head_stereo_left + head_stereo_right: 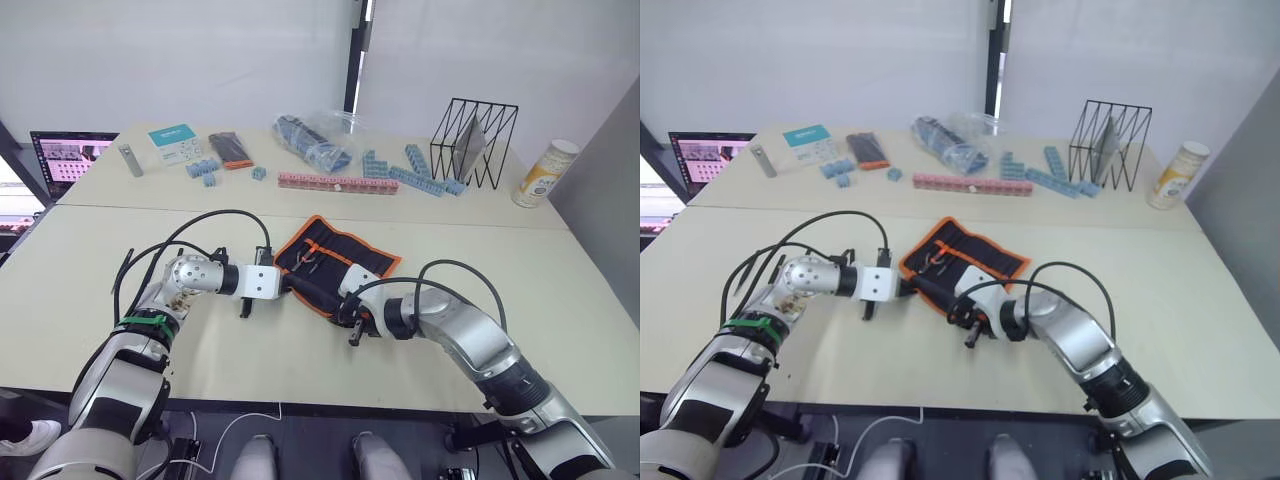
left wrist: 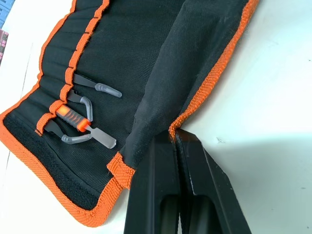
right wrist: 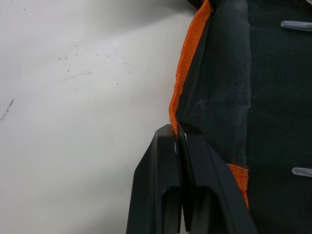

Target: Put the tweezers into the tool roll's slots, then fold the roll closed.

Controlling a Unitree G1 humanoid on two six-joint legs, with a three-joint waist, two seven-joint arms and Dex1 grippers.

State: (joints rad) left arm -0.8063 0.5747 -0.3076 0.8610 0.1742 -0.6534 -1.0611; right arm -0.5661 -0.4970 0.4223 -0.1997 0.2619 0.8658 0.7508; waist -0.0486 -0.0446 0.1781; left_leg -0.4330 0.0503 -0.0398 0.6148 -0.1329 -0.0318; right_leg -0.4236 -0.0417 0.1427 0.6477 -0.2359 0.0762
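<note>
Both grippers, left (image 2: pixel 174 141) and right (image 3: pixel 179 132), pinched on near orange edge of tool roll (image 1: pixel 335 255), mid-table. Tweezers (image 2: pixel 83 114) slotted. Risk: uneven lift skews fold, edging slips free.

Left fingers (image 2: pixel 176 141) pinched together, right fingers (image 3: pixel 179 134) pinched together, arms converging

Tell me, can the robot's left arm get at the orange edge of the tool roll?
Yes, it looks so: the left end effector is already shut on the tool roll's orange edge, with nothing in the way.
</note>
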